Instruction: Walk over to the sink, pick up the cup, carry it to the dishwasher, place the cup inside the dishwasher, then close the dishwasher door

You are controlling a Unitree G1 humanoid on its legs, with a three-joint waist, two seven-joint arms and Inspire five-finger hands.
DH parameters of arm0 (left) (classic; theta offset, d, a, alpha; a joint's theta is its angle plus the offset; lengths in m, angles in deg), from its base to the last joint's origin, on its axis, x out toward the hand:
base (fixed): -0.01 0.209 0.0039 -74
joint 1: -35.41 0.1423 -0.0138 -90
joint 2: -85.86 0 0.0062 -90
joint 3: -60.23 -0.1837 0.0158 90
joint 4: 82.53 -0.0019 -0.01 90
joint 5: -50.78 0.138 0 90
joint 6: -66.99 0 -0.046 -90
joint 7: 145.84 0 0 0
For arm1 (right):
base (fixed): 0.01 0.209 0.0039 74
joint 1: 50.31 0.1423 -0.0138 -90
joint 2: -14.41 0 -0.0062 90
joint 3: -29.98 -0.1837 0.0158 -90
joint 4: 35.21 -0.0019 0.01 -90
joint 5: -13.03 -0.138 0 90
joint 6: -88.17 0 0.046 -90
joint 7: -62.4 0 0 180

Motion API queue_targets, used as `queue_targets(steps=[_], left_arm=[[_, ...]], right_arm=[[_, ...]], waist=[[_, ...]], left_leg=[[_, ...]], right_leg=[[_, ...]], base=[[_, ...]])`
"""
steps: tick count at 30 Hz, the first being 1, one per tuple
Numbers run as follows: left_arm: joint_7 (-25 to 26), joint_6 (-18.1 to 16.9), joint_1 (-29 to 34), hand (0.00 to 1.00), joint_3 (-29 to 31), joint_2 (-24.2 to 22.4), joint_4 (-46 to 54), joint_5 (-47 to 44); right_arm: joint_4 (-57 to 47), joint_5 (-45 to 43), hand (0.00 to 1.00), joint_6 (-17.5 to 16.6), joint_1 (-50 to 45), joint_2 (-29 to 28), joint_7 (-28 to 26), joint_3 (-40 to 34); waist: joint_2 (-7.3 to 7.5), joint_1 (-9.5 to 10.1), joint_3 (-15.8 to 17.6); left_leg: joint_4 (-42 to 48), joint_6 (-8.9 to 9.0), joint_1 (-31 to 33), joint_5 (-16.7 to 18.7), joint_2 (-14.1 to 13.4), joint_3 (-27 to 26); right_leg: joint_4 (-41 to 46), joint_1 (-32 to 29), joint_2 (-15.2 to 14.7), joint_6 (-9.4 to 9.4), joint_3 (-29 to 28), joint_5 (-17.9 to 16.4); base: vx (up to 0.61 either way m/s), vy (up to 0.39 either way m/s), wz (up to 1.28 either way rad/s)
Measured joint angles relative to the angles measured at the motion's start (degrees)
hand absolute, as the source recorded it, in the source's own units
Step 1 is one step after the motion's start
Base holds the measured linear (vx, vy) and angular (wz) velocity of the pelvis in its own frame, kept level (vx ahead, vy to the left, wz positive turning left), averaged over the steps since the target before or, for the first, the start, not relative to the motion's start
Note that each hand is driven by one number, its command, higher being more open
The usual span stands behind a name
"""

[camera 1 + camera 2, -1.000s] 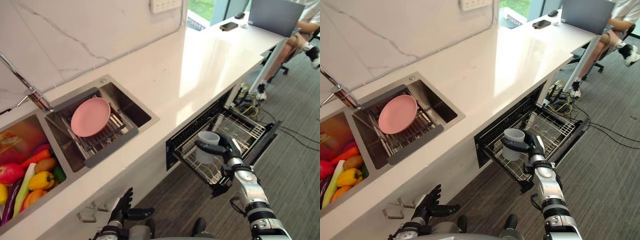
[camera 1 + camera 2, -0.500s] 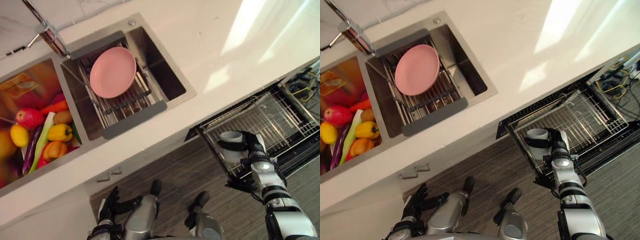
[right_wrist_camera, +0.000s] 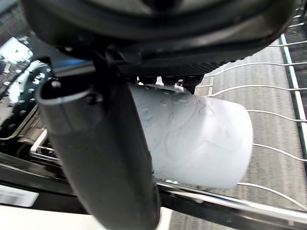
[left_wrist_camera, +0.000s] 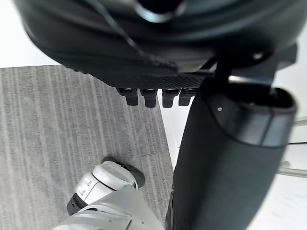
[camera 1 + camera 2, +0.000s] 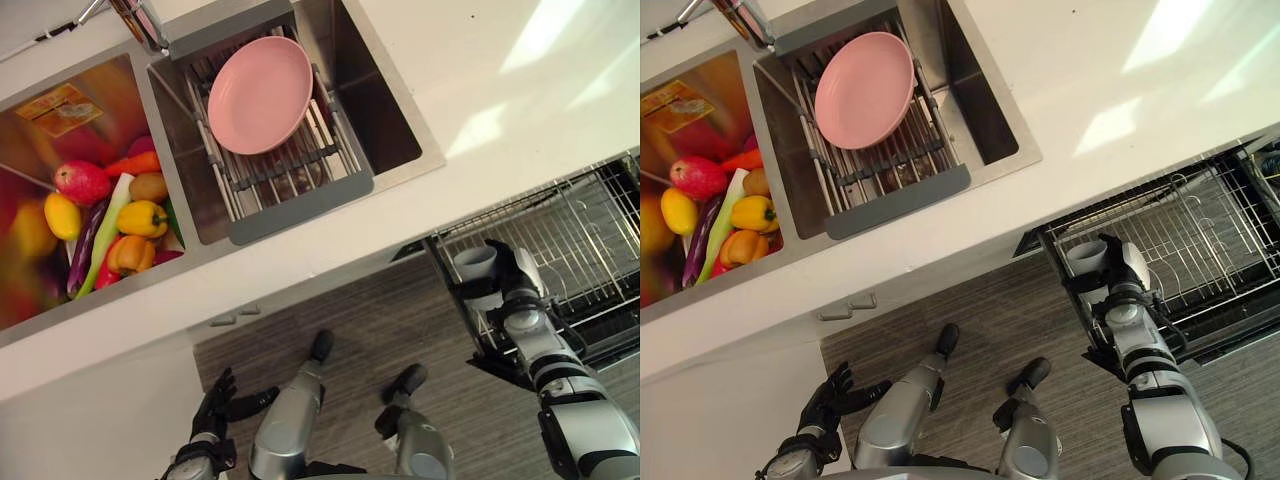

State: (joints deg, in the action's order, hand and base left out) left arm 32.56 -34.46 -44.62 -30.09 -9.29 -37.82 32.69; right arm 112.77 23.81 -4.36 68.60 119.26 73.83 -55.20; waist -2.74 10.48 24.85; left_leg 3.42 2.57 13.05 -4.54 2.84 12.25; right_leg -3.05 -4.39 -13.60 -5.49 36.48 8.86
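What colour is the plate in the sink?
The plate is pink, clearest in the left eye view.

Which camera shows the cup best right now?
Right wrist view: the cup shows close up, gripped by the right hand, with the rack wires behind it. Both eye views show it small, partly covered by that hand.

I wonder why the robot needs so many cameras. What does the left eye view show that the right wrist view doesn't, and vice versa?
Left eye view: the wider kitchen, with a pink plate on the sink's drying rack, fruit and vegetables beside it, the white counter, and the left hand hanging open near the floor. Right wrist view: a close look at faint swirling lines on the side of the cup and the thumb pressed across it. Both: the right hand gripping the cup at the dishwasher's wire rack.
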Motion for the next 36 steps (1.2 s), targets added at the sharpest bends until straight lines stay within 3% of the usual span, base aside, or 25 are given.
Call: queue_targets(steps=[7, 10, 12, 16, 21, 24, 27, 29, 30, 31, 36], left_arm=[[0.05, 0.28, 0.00, 1.00, -0.01, -0.04, 0.02, 0.10], [0.68, 1.59, 0.22, 1.00, 0.82, 0.09, -0.10, 0.21], [1.76, 2.76, 0.35, 1.00, 1.76, 0.00, -0.32, 1.73], [3.34, 5.30, 1.42, 1.00, 4.33, -1.09, -2.31, 3.56], [5.20, 7.16, 2.29, 1.00, 9.43, -3.55, -4.74, 3.22], [5.71, 7.70, 2.41, 1.00, 11.80, -4.24, -6.96, 0.41], [6.48, 8.32, 2.31, 1.00, 13.90, -5.89, -7.40, -1.83], [6.33, 8.94, 2.25, 1.00, 13.97, -6.00, -7.56, -0.93], [6.28, 9.13, 2.26, 1.00, 13.96, -6.15, -7.87, 0.41], [6.31, 9.56, 2.23, 1.00, 13.89, -6.39, -8.63, 1.40], [6.74, 13.41, 2.99, 1.00, 11.98, -5.93, -12.67, -3.92]], right_arm=[[-8.19, -5.21, 1.00, -0.03, -4.74, -4.56, 2.74, -2.37], [-16.58, -7.38, 1.00, 0.04, -10.83, -8.97, 3.60, -4.02], [-21.56, -7.31, 1.00, 0.05, -14.93, -11.86, 4.07, -4.56], [-29.84, -7.00, 1.00, 0.26, -22.88, -15.55, 4.79, -4.63], [-41.48, -8.40, 1.00, -0.06, -29.87, -19.52, 4.57, -7.71], [-50.45, -15.04, 1.00, -0.61, -33.52, -22.61, 1.76, -8.51], [-61.75, -22.58, 1.00, -3.29, -38.78, -26.44, -3.14, -9.75], [-66.79, -27.44, 1.00, -5.68, -41.24, -28.50, -5.97, -11.39], [-68.45, -30.79, 1.00, -7.47, -41.17, -28.55, -7.61, -12.32], [-69.77, -34.42, 1.00, -8.46, -40.39, -28.05, -9.83, -12.89], [-70.37, -43.66, 1.00, -9.83, -35.17, -25.49, -20.51, -6.35]], waist=[[0.44, -0.49, -0.19], [2.84, -1.02, -2.10], [4.74, -2.50, -3.78], [7.07, -4.35, -10.35], [6.38, -7.58, -14.93], [6.03, -9.09, -15.53], [4.90, -10.35, -16.30], [4.10, -12.14, -16.61], [3.43, -12.98, -16.97], [2.51, -12.95, -17.41], [1.90, -12.58, -17.92]], left_leg=[[-2.89, -0.31, -4.72, -0.29, -0.81, -3.13], [-4.19, -0.41, -7.52, 0.17, -1.56, -6.26], [-4.45, -0.39, -9.53, 0.76, -2.04, -7.80], [-4.42, 0.07, -12.38, 3.02, -3.25, -12.37], [-3.60, 0.90, -14.61, 4.70, -5.03, -15.08], [-0.89, 1.73, -14.77, 6.45, -6.51, -15.87], [1.25, 2.21, -13.05, 7.86, -7.79, -16.55], [2.49, 1.94, -13.16, 9.54, -11.43, -26.85], [3.81, 2.24, -13.12, 9.27, -13.38, -32.10], [4.64, 2.81, -13.10, 7.69, -14.10, -34.00], [1.39, 2.42, -15.76, 6.51, -11.43, -34.66]], right_leg=[[-0.05, 1.42, 0.15, 0.02, -4.76, 0.00], [-0.16, 1.79, 0.56, 0.01, -8.14, -0.24], [-0.17, 2.74, 0.97, 0.02, -9.81, -0.55], [-0.22, 3.13, 2.14, -0.06, -14.54, -1.12], [-0.43, 4.03, 3.73, 0.17, -17.38, -1.99], [-1.35, 5.47, 5.24, 0.81, -17.81, -1.69], [-1.72, 5.76, 5.92, 1.53, -16.27, -1.93], [-1.72, 7.52, 5.52, 1.56, -12.61, -2.47], [-1.71, 8.53, 5.15, 1.21, -10.68, -2.88], [-1.57, 9.00, 4.85, 0.87, -9.86, -3.13], [-1.17, 9.76, 2.64, -0.42, -10.55, -3.18]], base=[[0.02, -0.004, -0.24], [0.03, 0.004, -0.52], [0.03, -0.009, -0.43], [0.02, -0.007, -0.60], [0.03, -0.038, -0.36], [0.03, -0.069, -0.13], [0.01, -0.062, 0.16], [0.02, -0.002, 0.83], [0.04, 0.072, 0.95], [0.04, 0.098, 0.62], [0.02, 0.104, 0.01]])
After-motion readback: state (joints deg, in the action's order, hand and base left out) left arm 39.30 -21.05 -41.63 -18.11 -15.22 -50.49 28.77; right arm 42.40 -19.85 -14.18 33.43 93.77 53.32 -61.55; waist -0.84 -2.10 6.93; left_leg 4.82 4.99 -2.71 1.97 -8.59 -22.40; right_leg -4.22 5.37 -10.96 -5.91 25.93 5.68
